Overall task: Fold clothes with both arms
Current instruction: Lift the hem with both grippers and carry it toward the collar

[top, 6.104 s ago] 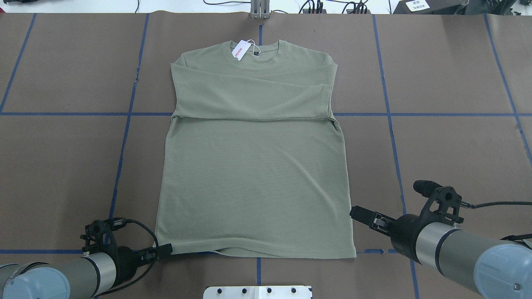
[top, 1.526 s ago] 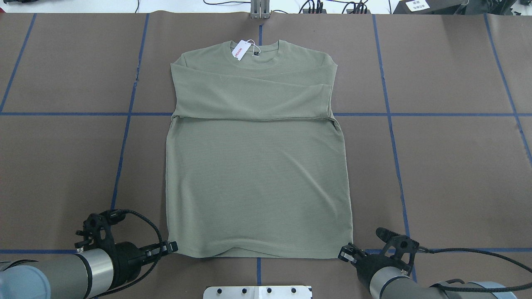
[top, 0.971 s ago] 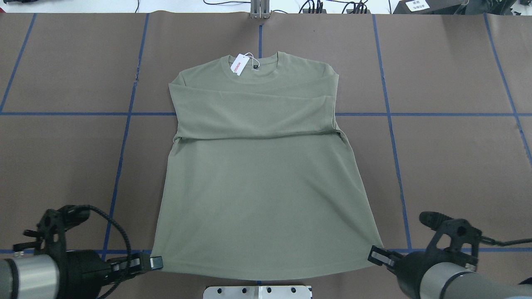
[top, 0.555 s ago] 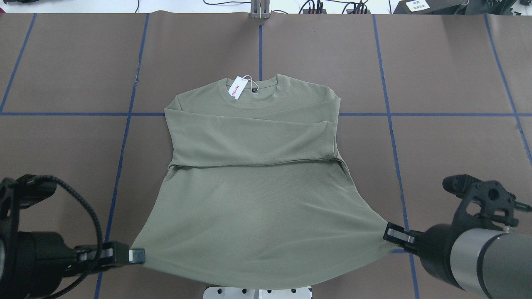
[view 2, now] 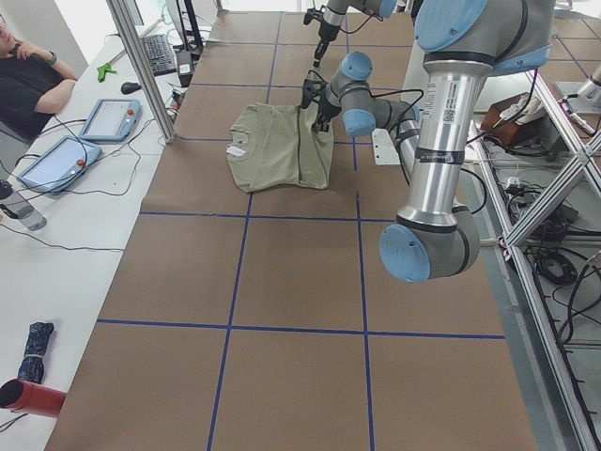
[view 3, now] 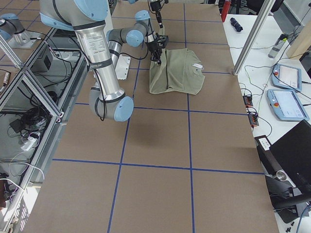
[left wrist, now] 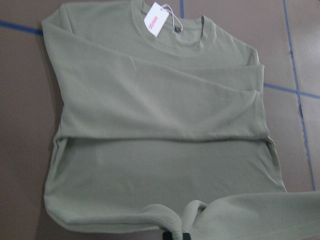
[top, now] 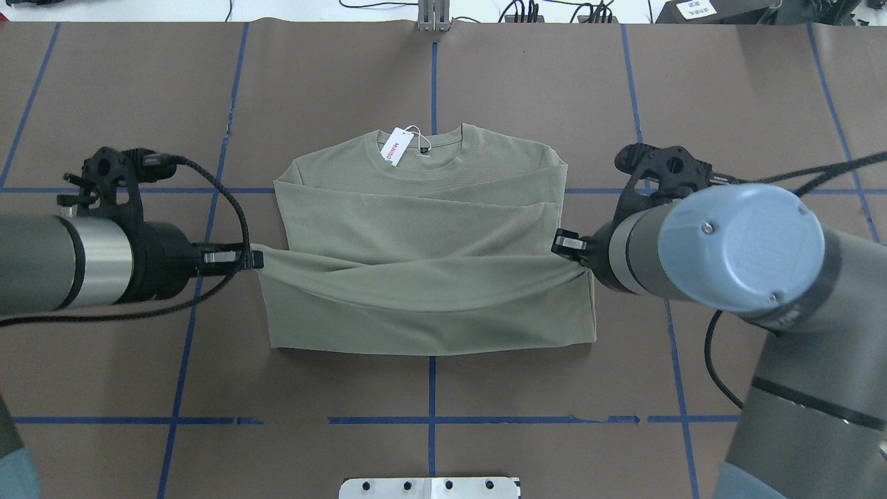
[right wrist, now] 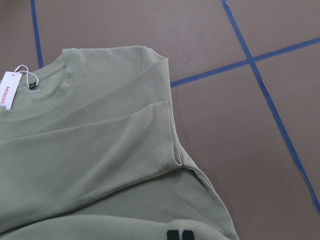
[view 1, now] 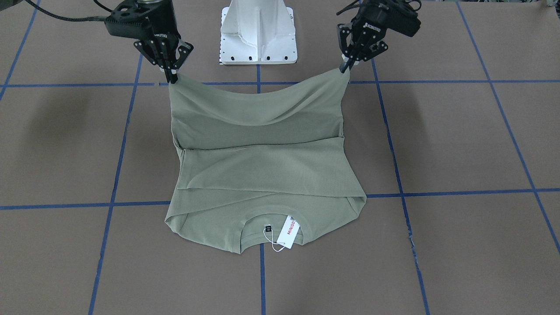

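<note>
The sage-green shirt point(top: 429, 229) lies on the brown table with its collar at the far side and both sleeves folded across the chest. Its white hang tag point(top: 393, 147) rests by the neckline. My left gripper point(top: 258, 259) is shut on the left hem corner, and my right gripper point(top: 556, 242) is shut on the right hem corner. Both corners hang above the shirt's middle, so the lower half doubles over and sags between them. In the front-facing view the left gripper point(view 1: 344, 68) and right gripper point(view 1: 173, 78) hold the hem up over the shirt point(view 1: 262, 175).
Blue tape lines grid the brown table cover point(top: 762, 104). The white pedestal base point(view 1: 258, 39) stands at the near edge between the arms. A person point(view 2: 23, 66) sits beside tablets on a side bench beyond the table's far edge.
Both grippers closed on the hem corners at the near edge, dragged the shirt toward the robot, lifted the hem, and carried it forward over the shirt's body toward the collar.
</note>
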